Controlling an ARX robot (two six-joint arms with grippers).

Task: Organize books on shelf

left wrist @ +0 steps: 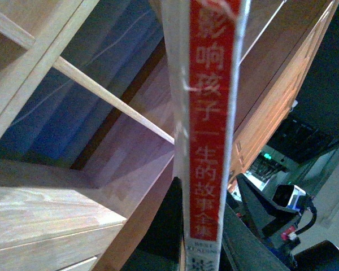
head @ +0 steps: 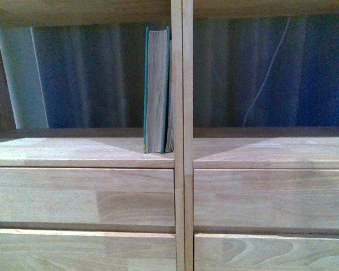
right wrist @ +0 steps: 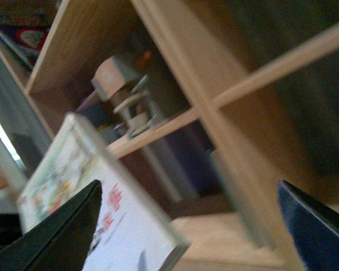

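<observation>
2 books: 1 teal book (head: 156, 90) stands upright, page edges outward, in the left open compartment of the shelf (head: 79, 152), above the drawer fronts (head: 79, 195) and close to the centre divider (head: 182, 84), with a thinner item, identity unclear, between them. 1 white paperback (left wrist: 212, 113), its red spine bearing Chinese characters, is in front of the shelf, its lower end clamped between the fingers of the left gripper (left wrist: 200, 240). 1 right gripper (right wrist: 186, 226) has its fingers spread wide, gripping nothing, the paperback's illustrated cover beside 1 finger.
</observation>
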